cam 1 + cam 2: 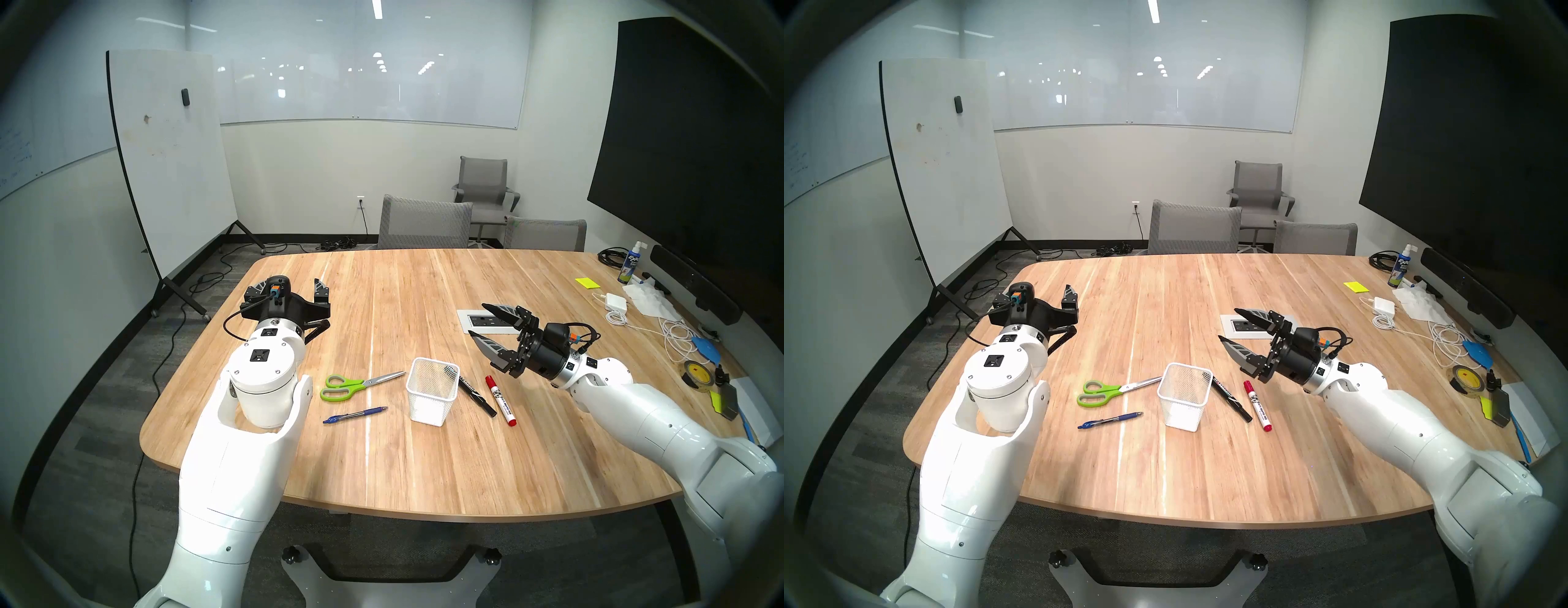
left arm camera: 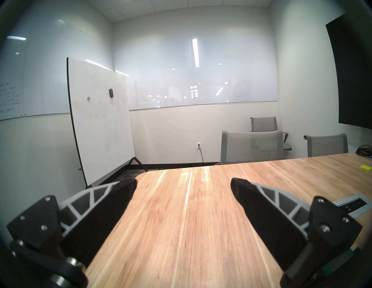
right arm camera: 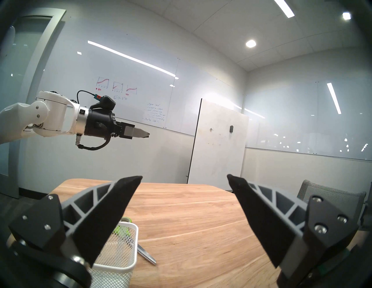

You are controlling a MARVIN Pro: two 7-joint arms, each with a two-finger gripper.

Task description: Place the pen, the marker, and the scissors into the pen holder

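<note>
Both grippers, left (image 1: 292, 293) and right (image 1: 488, 327), gape empty mid-frame; pen (image 1: 355, 415), scissors (image 1: 358, 384), black marker (image 1: 477, 395) flank pen holder (image 1: 432, 397), lower centre; we'd pinch pen mid-barrel, approx. vertical drop.

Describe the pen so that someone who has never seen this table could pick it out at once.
On the wooden table, find the white mesh pen holder near the front edge. The pen lies flat to its left, nearer the front edge than the green-handled scissors. It is slim and dark blue, thinner than the black marker and the red-capped marker on the holder's other side.
</note>
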